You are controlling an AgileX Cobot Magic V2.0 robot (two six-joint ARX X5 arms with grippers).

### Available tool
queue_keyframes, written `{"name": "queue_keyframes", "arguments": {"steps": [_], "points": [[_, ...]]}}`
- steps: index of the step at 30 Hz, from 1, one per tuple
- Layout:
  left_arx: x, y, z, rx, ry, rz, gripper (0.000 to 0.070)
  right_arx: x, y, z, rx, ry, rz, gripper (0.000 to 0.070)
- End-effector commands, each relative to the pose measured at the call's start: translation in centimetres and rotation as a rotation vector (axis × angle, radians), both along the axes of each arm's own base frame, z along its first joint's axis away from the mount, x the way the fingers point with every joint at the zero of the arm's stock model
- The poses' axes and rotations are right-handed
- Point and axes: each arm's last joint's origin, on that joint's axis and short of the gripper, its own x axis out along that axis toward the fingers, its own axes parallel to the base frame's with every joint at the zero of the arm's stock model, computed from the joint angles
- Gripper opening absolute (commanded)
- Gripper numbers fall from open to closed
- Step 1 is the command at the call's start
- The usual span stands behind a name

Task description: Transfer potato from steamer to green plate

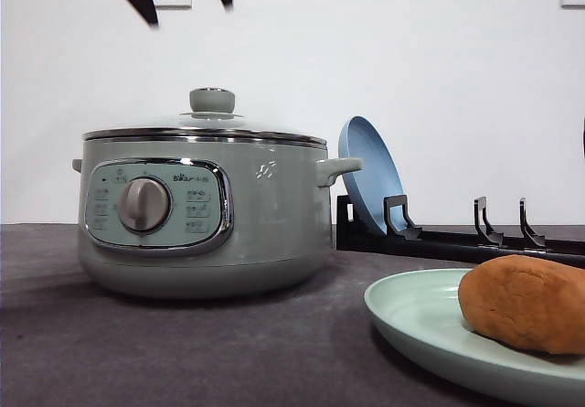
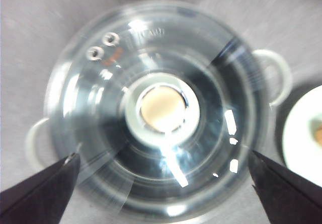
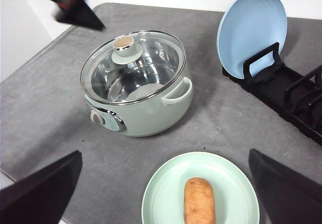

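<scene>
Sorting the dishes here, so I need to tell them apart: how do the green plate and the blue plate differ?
The green plate lies flat on the grey mat, while the blue plate stands on edge in the black rack. The green plate carries the potato; the blue plate holds nothing. The green plate sits in front of the steamer, the blue plate behind and beside it. Both are round.
</scene>
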Motion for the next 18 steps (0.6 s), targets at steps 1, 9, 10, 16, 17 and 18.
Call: {"name": "queue_keyframes", "arguments": {"steps": [1, 9, 10, 16, 17, 18], "points": [[-0.7, 0.1, 0.8, -0.017, -0.013, 0.0, 0.07, 0.0, 0.0, 0.4, 0.011, 0.0, 0.0, 0.0694], [-6.0, 3.0, 2.8, -0.08, -0.098, -0.009, 0.07, -0.2, -0.1, -0.1, -0.015, 0.038, 0.001, 0.0694], [-6.7, 3.4, 2.7, -0.087, -0.108, -0.01, 0.07, -0.2, -0.1, -0.1, -0.018, 0.038, 0.001, 0.0694], [-11.1, 5.8, -0.2, -0.157, -0.212, -0.041, 0.07, -0.2, -0.1, -0.1, -0.024, 0.035, 0.004, 0.0694], [-11.9, 6.2, -0.8, -0.171, -0.231, -0.046, 0.07, -0.2, -0.1, -0.1, -0.025, 0.035, 0.005, 0.0694], [-12.6, 6.6, -1.5, -0.184, -0.25, -0.049, 0.07, -0.2, -0.1, -0.1, -0.027, 0.033, 0.007, 0.0694]]}}
